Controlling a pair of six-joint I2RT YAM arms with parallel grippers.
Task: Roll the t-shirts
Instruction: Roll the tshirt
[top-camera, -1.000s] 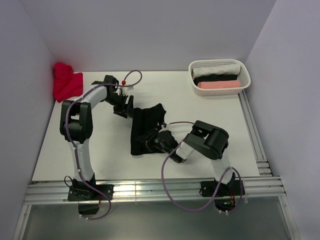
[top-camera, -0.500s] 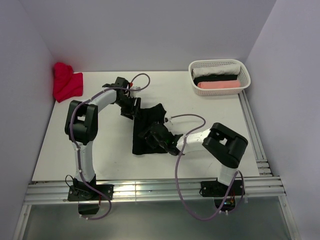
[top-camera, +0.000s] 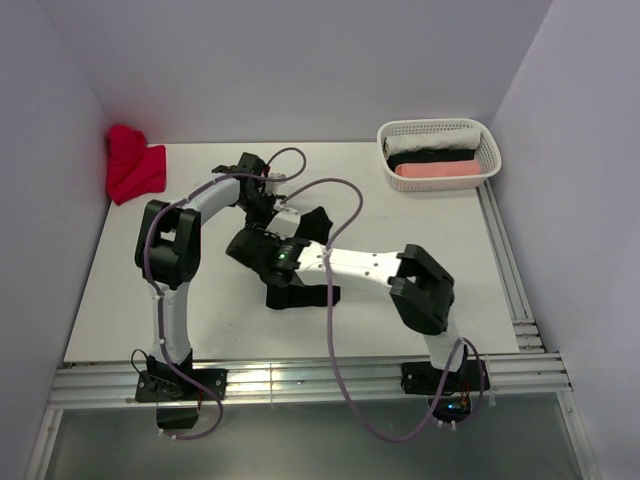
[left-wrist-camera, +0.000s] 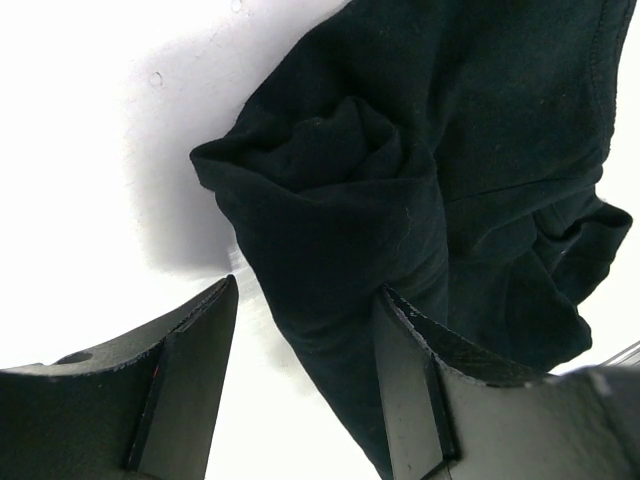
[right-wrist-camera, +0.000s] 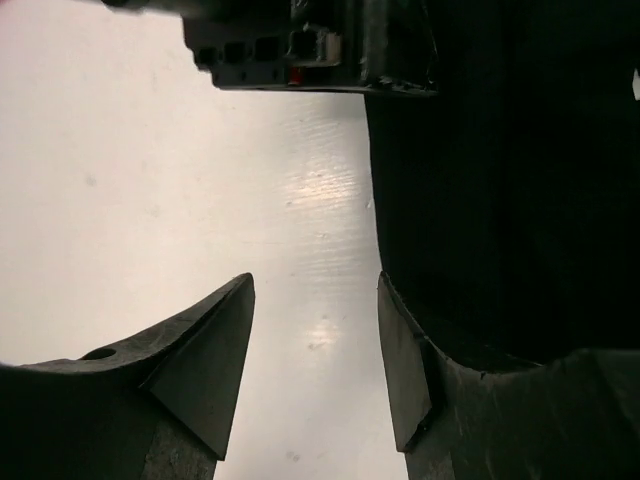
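Note:
The black t-shirt lies crumpled in the middle of the table, partly hidden under my right arm. My left gripper is at its far left corner. In the left wrist view the gripper is open, and a rolled fold of the black t-shirt lies between the jaws. My right gripper reaches across the shirt to its left edge. In the right wrist view it is open over bare table, with the black t-shirt just right of it.
A red t-shirt lies heaped at the far left corner. A white lattice basket at the far right holds rolled white, black and pink shirts. My left gripper's body shows at the top of the right wrist view.
My right arm has swung left across the black t-shirt, its gripper now past the shirt's left edge. My left gripper has moved right onto the shirt's far corner.

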